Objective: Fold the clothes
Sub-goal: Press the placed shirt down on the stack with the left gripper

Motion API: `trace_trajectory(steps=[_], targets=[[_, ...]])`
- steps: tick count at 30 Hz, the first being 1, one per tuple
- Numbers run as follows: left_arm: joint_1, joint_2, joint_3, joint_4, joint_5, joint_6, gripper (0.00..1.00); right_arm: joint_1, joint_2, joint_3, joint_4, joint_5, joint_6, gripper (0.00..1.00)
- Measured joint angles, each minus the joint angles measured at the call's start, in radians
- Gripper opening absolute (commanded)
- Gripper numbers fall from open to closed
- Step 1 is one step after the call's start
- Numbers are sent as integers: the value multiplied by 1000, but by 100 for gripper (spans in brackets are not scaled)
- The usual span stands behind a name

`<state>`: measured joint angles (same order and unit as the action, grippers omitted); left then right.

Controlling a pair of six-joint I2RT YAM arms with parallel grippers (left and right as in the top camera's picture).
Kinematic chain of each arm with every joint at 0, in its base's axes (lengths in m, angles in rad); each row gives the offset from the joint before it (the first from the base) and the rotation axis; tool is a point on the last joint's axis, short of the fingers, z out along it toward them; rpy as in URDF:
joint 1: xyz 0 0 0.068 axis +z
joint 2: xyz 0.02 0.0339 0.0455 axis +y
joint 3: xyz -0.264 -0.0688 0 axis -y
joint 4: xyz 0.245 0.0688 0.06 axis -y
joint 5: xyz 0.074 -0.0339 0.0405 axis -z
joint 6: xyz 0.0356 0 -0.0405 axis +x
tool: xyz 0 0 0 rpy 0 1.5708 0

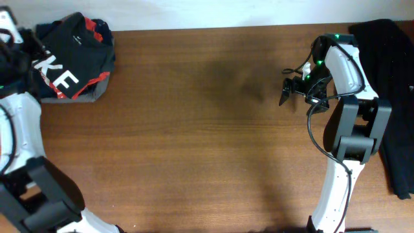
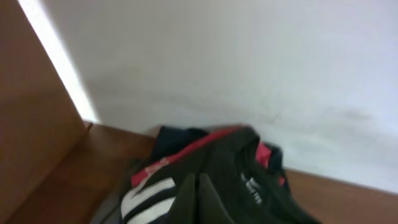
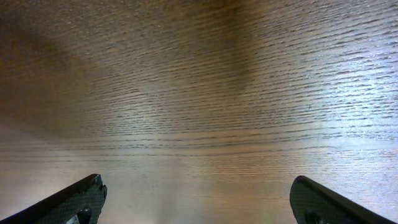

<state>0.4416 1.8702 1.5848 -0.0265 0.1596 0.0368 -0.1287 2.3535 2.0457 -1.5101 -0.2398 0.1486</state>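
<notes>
The black T-shirt with white "KE" letters showing lies folded on a pile at the table's far left corner. It also shows in the left wrist view, with its white lettering and neck label. My left gripper is shut, its tips high above the table; in the overhead view it sits at the pile's left side. My right gripper is open and empty, low over bare wood, far from the shirt.
A red garment pokes out of the same pile, and its red edge shows in the left wrist view. A dark garment hangs over the table's right edge behind the right arm. A white wall stands close behind the pile.
</notes>
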Motion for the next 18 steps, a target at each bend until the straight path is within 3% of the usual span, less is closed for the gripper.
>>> trace_trajectory(steps=[5, 13, 18], targets=[[-8, 132, 0, 23, -63, 23, 1, 0, 0, 0, 0, 0, 0, 99], [-7, 355, -6, 347, -146, 29, 1, 0, 0, 0, -2, 0, -1, 99], [-6, 449, 28, 313, -180, 31, 0, 0, 0, 0, -1, -14, 0, 99]])
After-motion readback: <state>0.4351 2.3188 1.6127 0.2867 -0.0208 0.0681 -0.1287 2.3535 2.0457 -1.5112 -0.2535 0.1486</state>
